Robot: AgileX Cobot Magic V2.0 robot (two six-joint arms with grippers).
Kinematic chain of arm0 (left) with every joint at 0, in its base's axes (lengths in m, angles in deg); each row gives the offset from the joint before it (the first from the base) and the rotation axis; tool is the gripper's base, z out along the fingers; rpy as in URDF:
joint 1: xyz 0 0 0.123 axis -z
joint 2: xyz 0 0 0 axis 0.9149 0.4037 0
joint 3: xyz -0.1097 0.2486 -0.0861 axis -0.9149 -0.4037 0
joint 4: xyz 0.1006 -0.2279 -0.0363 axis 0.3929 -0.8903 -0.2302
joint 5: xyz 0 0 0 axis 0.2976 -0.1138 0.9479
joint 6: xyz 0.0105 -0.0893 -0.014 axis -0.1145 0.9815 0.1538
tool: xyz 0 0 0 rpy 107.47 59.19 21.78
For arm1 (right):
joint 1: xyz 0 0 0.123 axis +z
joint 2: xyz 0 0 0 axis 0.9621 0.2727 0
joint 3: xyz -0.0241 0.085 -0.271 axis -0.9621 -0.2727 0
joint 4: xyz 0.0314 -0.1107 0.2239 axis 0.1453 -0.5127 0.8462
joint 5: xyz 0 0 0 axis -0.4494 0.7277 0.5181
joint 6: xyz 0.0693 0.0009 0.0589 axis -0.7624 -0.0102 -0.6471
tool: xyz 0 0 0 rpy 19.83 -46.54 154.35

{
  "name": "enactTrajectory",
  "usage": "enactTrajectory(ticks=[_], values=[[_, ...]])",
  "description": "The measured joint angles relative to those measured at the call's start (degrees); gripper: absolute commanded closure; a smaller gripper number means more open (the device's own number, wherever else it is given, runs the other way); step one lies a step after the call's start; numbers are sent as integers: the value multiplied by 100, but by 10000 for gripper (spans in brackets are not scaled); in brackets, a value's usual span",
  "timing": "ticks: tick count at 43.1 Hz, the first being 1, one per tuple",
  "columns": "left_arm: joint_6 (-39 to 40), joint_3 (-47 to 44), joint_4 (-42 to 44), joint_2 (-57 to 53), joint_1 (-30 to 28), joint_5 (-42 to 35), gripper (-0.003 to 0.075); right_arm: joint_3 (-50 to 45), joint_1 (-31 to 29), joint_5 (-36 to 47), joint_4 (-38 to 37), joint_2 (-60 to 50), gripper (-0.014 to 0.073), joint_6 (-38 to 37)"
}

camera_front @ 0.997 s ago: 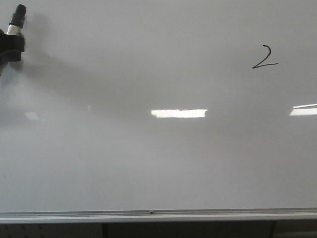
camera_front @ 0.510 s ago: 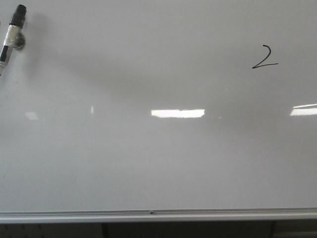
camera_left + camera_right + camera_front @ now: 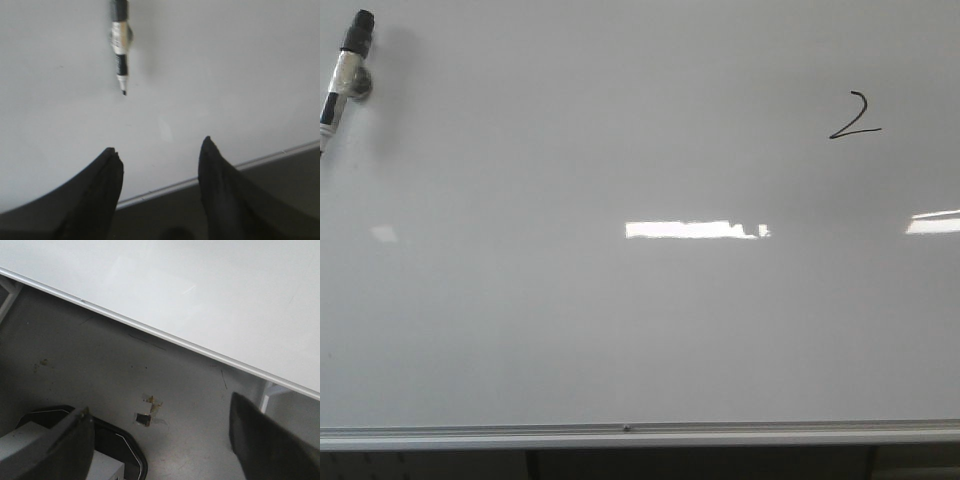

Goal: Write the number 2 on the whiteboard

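The whiteboard [image 3: 620, 330] filled nearly the whole front view, glossy white-grey, with its silver bottom rail [image 3: 640, 434] running along the lower edge. The number 2 [image 3: 855, 115] stood in thin black ink at the board's upper right, a curved top and a slanted base stroke, well apart from everything else. At the far upper left a marker [image 3: 344, 68] lay tilted against the board, its black end uppermost and its lower part cut off by the picture's edge. Bright rectangular light reflections [image 3: 692, 230] sat across the board's middle height.

In the left wrist view the left claw [image 3: 161, 160] was wide apart and held nothing, its two dark fingers [image 3: 102, 185] hanging before the whiteboard [image 3: 225, 75] with the marker [image 3: 120, 45] well beyond them, tip pointing toward the claw. The rail [image 3: 210, 177] crossed behind the fingers.

In the right wrist view the right claw [image 3: 165, 440] was also spread wide and empty, its fingers [image 3: 260, 440] over a stained grey floor [image 3: 100, 370], with the whiteboard's [image 3: 200, 290] edge slanting across above. A black-and-grey base [image 3: 75, 450] lay on the floor beside one finger
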Motion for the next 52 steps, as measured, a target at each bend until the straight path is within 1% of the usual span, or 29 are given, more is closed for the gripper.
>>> enactTrajectory(ticks=[3,7,14,16,17,19,22,24,26,29,31,32,34,43,52], values=[[-24,0,-251,-259,373,263,373,0,0,1,0,-276,15,-14],[-37,-12,-515,-527,794,352,373,-13,0,116,0,-654,15,-40],[-37,-135,-705,-625,1310,396,375,-320,0,168,0,-1137,18,-49],[-40,-188,-709,-625,1390,386,393,-409,0,195,0,-1201,42,-63],[-40,-201,-719,-625,1421,376,413,-431,0,208,0,-1214,63,-63],[-40,-243,-719,-625,1469,341,463,-488,0,224,0,-1247,133,-63],[-40,-296,-719,-625,1481,292,549,-491,0,249,0,-1245,266,-63],[-40,-307,-719,-625,1489,238,609,-491,0,267,0,-1245,378,-63],[-40,-327,-719,-625,1489,215,664,-491,0,277,0,-1245,469,-63],[-50,-343,-719,-625,1489,214,741,-504,0,291,0,-1245,580,-63],[-50,-343,-719,-625,1492,214,741,-508,0,295,0,-1245,652,-63],[-50,-343,-719,-625,1492,214,741,-508,0,306,0,-1245,671,-63],[-50,-343,-719,-625,1492,204,741,-508,0,319,0,-1245,659,-63],[-50,-343,-719,-625,1492,195,741,-508,0,583,0,-1245,663,-63],[-50,-343,-719,-625,1492,195,741,-508,0,597,0,-1245,663,-63]])
